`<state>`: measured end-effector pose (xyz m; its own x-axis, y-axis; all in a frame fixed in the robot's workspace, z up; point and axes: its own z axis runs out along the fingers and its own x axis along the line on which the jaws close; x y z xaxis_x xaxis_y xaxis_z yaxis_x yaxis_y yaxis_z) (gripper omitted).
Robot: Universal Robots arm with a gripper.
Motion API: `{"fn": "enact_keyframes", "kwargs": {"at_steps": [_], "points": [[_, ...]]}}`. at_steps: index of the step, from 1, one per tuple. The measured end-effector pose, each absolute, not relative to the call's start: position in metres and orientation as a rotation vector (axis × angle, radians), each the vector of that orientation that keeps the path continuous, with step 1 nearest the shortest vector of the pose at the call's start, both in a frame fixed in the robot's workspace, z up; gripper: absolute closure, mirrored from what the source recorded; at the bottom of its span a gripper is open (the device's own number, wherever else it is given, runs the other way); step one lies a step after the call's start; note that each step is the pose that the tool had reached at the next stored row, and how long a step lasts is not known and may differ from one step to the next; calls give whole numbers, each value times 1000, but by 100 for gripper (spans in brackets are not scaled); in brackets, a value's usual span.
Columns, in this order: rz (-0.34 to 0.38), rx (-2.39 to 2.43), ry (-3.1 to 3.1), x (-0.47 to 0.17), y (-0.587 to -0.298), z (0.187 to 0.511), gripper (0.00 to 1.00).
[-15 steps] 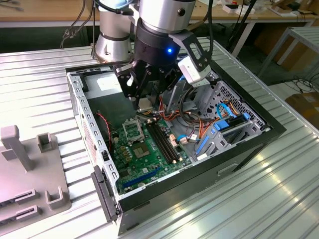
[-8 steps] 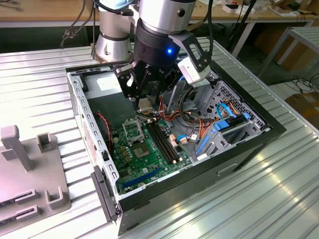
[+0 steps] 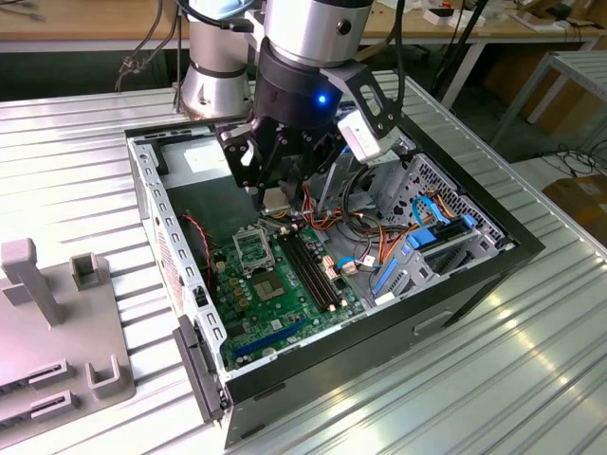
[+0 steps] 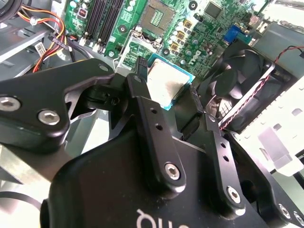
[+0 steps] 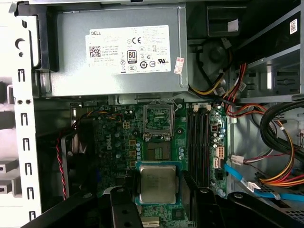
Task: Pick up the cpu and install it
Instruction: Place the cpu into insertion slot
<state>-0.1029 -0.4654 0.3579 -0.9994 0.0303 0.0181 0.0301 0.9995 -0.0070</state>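
Observation:
The cpu (image 5: 156,182) is a flat silver-grey square chip, and my gripper (image 5: 158,186) is shut on it, one black finger against each side. It hangs level above the green motherboard (image 5: 118,142), short of the metal-framed square socket (image 5: 157,119), which is open and bare. In the second wrist view the cpu (image 4: 167,84) sits between the fingertips of the gripper (image 4: 166,81), and the socket (image 4: 156,16) lies further off. In the exterior view the gripper (image 3: 277,201) hovers inside the open computer case (image 3: 493,237), well above the motherboard.
The dark square on the board between the raised metal lid and the cpu is the bare socket. The grey power supply (image 5: 118,52) lies beyond the socket, memory slots (image 5: 199,142) and coloured cables (image 5: 266,156) beside it. A black fan (image 4: 237,80) is close by. A grey fixture (image 3: 57,322) stands at the exterior view's left.

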Motion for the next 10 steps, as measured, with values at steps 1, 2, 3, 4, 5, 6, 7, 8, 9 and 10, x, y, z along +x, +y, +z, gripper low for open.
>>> {"fn": "enact_keyframes", "kwargs": {"at_steps": [1,2,3,4,5,6,7,8,9,10], "points": [[11,-47,-3123,-103,-465,357,53],[11,-47,-3123,-103,-465,356,53],[11,-47,-3123,-103,-465,355,53],[11,-47,-3123,-103,-465,355,53],[11,-47,-3123,-103,-465,354,53],[11,-47,-3123,-103,-465,354,53],[11,-47,-3123,-103,-465,353,53],[11,-47,-3123,-103,-465,353,53],[11,-47,-3123,-103,-465,352,53],[11,-47,-3123,-103,-465,352,53]]}}
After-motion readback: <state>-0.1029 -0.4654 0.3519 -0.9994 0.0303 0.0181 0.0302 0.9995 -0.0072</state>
